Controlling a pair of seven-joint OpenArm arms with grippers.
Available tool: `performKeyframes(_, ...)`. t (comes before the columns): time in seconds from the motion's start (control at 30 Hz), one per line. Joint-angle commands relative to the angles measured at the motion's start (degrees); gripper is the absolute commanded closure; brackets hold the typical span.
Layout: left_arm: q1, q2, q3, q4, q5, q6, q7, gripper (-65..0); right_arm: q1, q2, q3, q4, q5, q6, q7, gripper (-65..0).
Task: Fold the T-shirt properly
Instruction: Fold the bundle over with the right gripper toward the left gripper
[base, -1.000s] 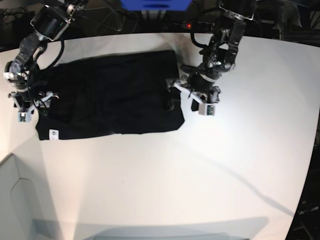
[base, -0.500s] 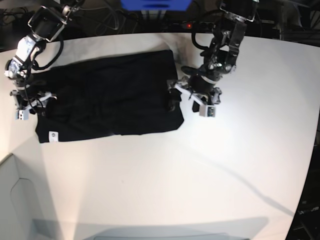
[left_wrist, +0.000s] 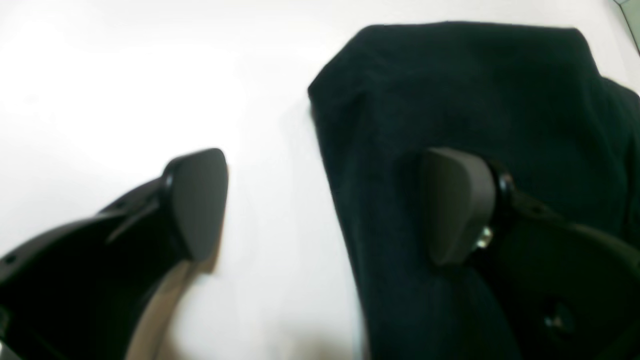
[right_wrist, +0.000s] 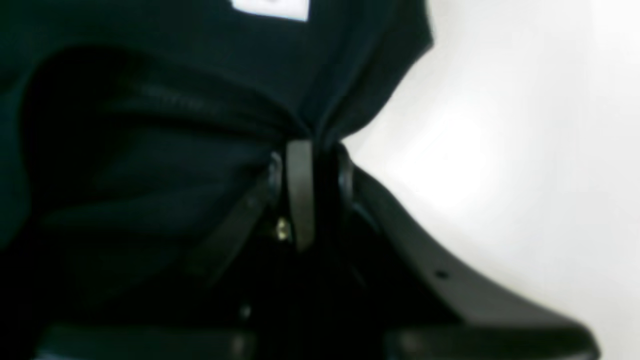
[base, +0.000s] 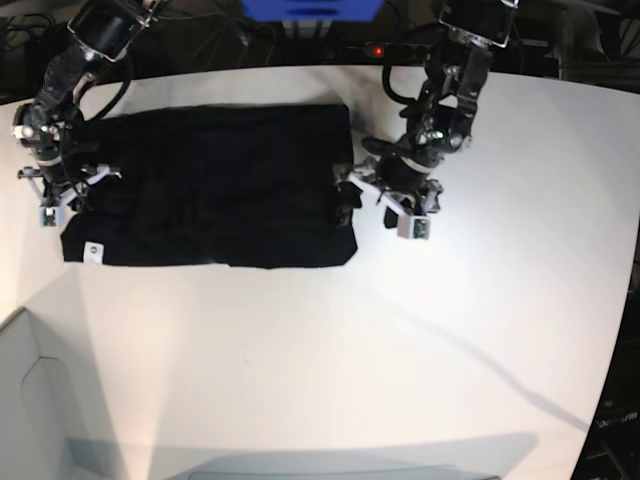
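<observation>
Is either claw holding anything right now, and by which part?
The right claw is shut on the T-shirt, pinching a fold at its edge. The left claw is open over the opposite edge, holding nothing.

This looks like a robotics lab or test bench rather than a home. A broad, plain white tabletop (base: 420, 330) fills the base view, with two black robot arms mounted at its far edge. Behind them lie loose dark cables (base: 225, 40), a blue box-like object (base: 312, 9) and a small red indicator light (base: 377, 50) against a dark, cluttered background. No household furnishings show anywhere.
</observation>
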Motion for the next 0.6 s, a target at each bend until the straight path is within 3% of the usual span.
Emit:
performKeyframes(0.0, -0.8, -0.1, -0.1, 0.7, 0.0, 0.1, -1.0, -58.1, 1.0, -0.3, -0.2, 4.2, 1.9, 0.3, 2.7, 0.0)
performKeyframes(0.17, -1.8, 0.0, 0.0, -0.1, -0.3, 0.1, -0.9, -58.1, -1.0, -5.8, -4.6, 17.7, 1.9, 0.3, 2.5, 0.0)
performKeyframes(0.33, -3.1, 0.0, 0.0, -2.5, -0.5, 0.0, -0.9, -58.1, -5.3, -10.7, -14.4, 27.8, 1.8, 0.3, 2.5, 0.0)
performKeyframes(0.57, -4.2, 0.0, 0.0, -4.1, -0.6, 0.0, -0.9, -58.1, -10.6, -11.8, -35.8, 28.5, 1.5, 0.3, 3.1, 0.0)
